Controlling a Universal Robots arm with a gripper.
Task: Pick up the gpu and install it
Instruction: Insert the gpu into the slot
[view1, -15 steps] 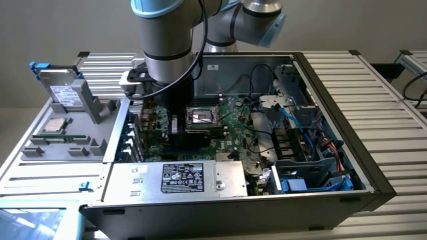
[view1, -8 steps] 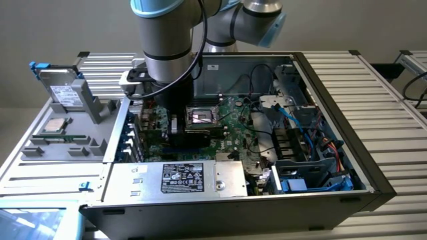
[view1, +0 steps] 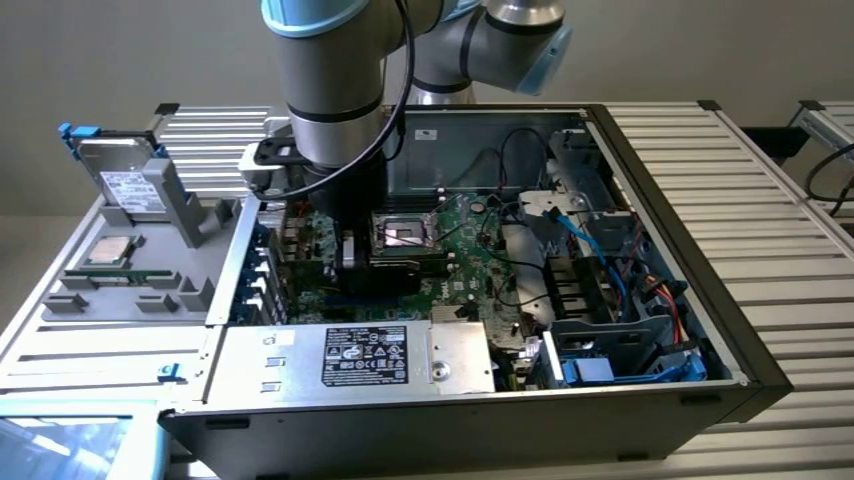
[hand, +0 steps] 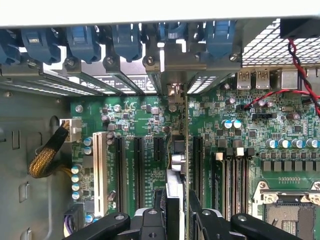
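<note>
The gpu (hand: 186, 150) is seen edge-on in the wrist view, a thin card standing upright over the green motherboard (hand: 135, 120), between the black expansion slots (hand: 137, 170). Its silver end points toward the case's rear slot openings. My gripper (hand: 177, 215) is shut on the gpu, one black finger (hand: 156, 215) on each side of the card. In the exterior view the gripper (view1: 358, 268) reaches down into the open computer case (view1: 747, 340) with the dark card below it, near the slots on the exterior view's left. Whether the card's edge sits in a slot I cannot tell.
The CPU socket (view1: 400, 238) lies beside the gripper. The power supply (view1: 354, 355) is at the case's rear, blue cables (view1: 587, 240) to the exterior view's right. A grey fixture (view1: 134, 270) outside the case holds a silver drive (view1: 127, 185). Blue slot latches (hand: 125, 40) line the rear wall.
</note>
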